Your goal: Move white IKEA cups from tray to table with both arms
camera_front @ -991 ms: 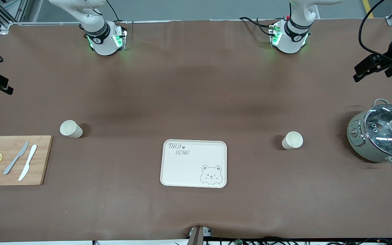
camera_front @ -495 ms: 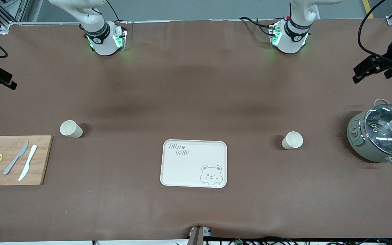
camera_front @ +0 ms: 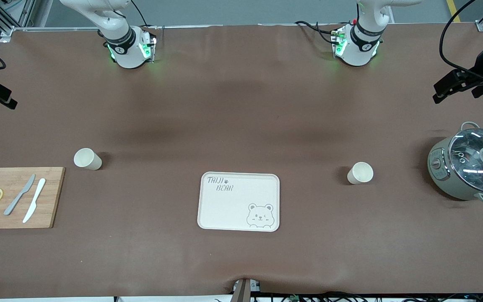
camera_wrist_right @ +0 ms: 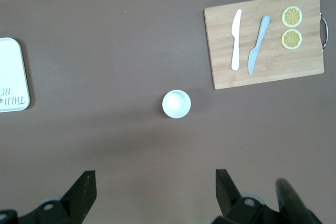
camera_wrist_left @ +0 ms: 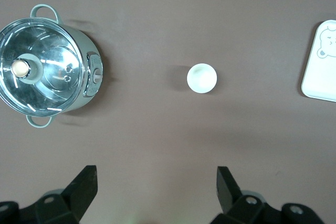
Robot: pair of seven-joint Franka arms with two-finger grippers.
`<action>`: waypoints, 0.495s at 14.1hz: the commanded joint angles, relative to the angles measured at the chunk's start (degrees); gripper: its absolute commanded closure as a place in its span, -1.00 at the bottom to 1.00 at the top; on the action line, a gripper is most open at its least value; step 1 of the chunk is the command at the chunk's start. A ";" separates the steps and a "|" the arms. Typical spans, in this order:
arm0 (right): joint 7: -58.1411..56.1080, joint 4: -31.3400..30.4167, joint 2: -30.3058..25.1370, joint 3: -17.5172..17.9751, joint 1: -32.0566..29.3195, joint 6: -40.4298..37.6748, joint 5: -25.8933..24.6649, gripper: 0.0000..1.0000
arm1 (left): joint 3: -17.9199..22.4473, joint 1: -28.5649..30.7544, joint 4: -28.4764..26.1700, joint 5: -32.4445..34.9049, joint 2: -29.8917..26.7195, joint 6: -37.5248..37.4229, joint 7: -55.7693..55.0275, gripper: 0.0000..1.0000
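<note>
Tray (camera_front: 239, 201) bare; both white IKEA cups (camera_front: 87, 159) (camera_front: 360, 173) stand on table (camera_front: 241, 121), unmoved since a second ago. Left end effector (camera_wrist_left: 157, 182) and right end effector (camera_wrist_right: 155, 184) have drawn back slightly, high over table, jaws wide, holding nothing. Task looks complete.

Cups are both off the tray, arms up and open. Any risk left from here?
Little left, I think. The cup toward the right arm's end stands close to the cutting board, so a low sweep by the right gripper could tip it onto the knives. The other cup sits between the tray and the pot; the left gripper, open above it, might clip it if it descends.
</note>
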 commanded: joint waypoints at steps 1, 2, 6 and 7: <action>0.83 3.18 1.05 0.08 0.21 -0.74 -0.33 -1.00 | 0.11 -0.09 0.28 -1.16 -0.15 -0.15 1.15 -1.00; 0.74 3.36 1.05 -0.01 0.22 -0.66 -0.33 -1.00 | 0.11 0.00 0.36 -1.16 -0.33 -0.16 1.15 -1.00; 0.92 3.36 1.05 0.08 0.22 -0.83 -0.42 -1.00 | 0.11 0.00 2.03 -0.64 -0.16 -1.48 0.44 -1.00; 0.57 3.36 1.05 0.08 0.22 -0.92 -0.42 -1.00 | 0.11 -0.09 1.95 -0.64 -0.15 -1.48 0.27 -1.00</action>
